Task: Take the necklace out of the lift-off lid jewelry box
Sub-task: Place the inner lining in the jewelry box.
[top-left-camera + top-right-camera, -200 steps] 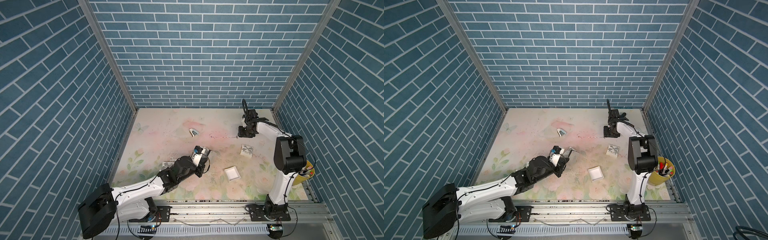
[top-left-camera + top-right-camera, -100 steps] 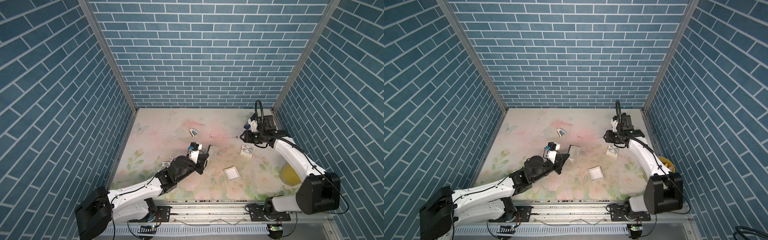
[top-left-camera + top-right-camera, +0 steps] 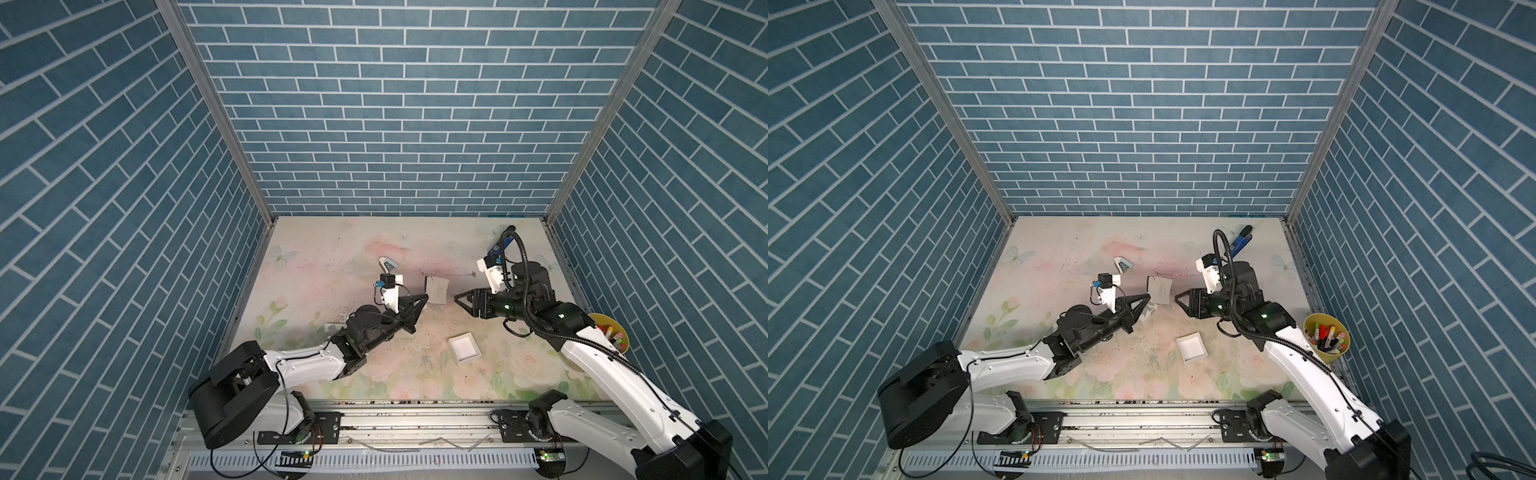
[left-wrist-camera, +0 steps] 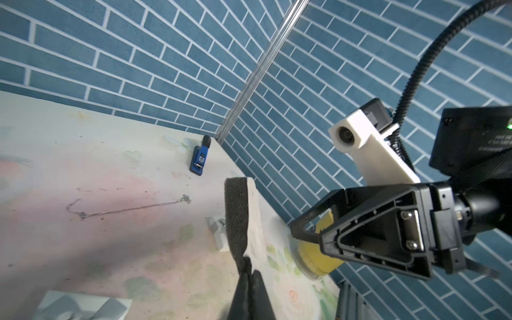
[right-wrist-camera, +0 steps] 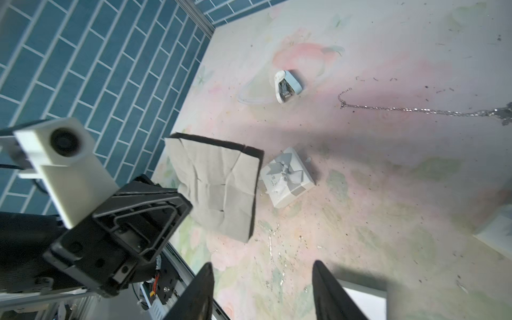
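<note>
A: What has the left gripper (image 3: 424, 297) got?
B: A flat square pad (image 3: 437, 289) of spongy black foam with a creased grey sheet on one face. The fingers are clenched on its edge, holding it upright over mid-table, with the arm stretched low and forward.
A: And the necklace (image 3: 446, 274)?
B: It's out on the table (image 3: 316, 266), toward the back edge. It's a thin silver chain lying nearly straight, with nothing touching it.
A: The right gripper (image 3: 459, 303)?
B: Its fingers are spread and empty. It slants down toward the pad, close but apart, elbow raised.
A: The box?
B: A shallow white tray (image 3: 464, 347) toward the front edge. The bow-topped lid (image 3: 1148, 318) is beside the left gripper.
</note>
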Tool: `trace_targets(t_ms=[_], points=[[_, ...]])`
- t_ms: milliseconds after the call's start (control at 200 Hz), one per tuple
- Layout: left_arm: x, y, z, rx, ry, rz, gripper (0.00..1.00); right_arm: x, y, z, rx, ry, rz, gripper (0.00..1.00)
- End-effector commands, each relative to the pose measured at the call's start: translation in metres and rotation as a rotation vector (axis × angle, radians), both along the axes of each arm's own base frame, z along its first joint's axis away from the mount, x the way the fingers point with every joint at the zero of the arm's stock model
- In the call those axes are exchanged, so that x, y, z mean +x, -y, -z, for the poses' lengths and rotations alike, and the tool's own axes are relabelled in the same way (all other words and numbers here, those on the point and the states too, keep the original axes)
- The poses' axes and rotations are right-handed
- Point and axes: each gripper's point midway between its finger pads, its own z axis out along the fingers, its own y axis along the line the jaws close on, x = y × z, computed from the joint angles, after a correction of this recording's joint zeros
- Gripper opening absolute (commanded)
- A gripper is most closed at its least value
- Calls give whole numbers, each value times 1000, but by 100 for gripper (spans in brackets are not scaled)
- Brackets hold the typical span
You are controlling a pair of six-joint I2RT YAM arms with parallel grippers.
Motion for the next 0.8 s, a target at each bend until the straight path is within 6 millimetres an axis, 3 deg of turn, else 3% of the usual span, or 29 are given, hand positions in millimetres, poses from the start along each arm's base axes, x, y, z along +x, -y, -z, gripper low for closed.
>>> trace_targets(t_ms=[0,280,795], points=[[-7,7,-33,-164,20,69,0,3,-8,-17,97,7,4,58],[-12,10,-41,-218,7,110,0,17,-10,-16,105,-5,53,62],[-21,3,-47,-174,19,120,0,19,-56,-51,387,12,-162,59]])
